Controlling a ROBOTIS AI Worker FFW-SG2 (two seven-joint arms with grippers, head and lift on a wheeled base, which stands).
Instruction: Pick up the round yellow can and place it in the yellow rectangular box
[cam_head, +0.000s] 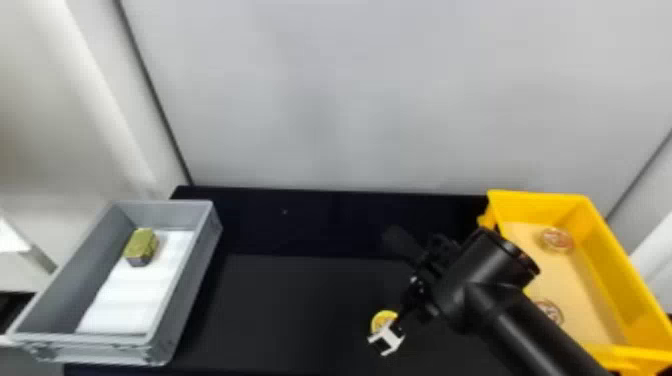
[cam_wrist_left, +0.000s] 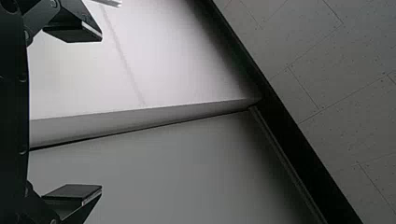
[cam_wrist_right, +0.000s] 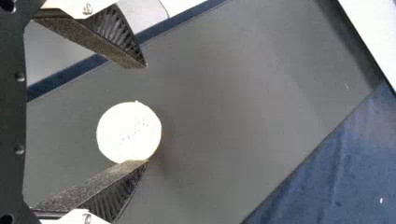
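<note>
yellow and round, the can (cam_head: 383, 318) sits on the black table (cam_head: 295, 305), left of the yellow box (cam_head: 615, 255) and apart from it. the right hand (cam_head: 393, 295) is still above the can, also left of the yellow box, with its black arm (cam_head: 530, 330) crossing in front of the box's near left part. seen from the right wrist, the fingers (cam_wrist_right: 95, 184) stand apart with the can between them — its round face pale and bright there, much closer to one finger than the other. that finger's tip meets the can's edge in the view; whether they really touch i cannot tell.

the left hand (cam_wrist_left: 100, 112) has its fingers apart too, nothing between them, with a pale wall (cam_wrist_left: 173, 163) and a tiled surface (cam_wrist_left: 345, 93) beyond.

inside the yellow box a tan sheet (cam_head: 585, 290) lines the bottom, with two round reddish things on it, one far (cam_head: 556, 240) and one nearer (cam_head: 550, 312). well apart to the left of the yellow box is a grey bin (cam_head: 187, 280) — a white sheet (cam_head: 132, 300) inside, and a small greenish block (cam_head: 141, 245) toward its far end.
</note>
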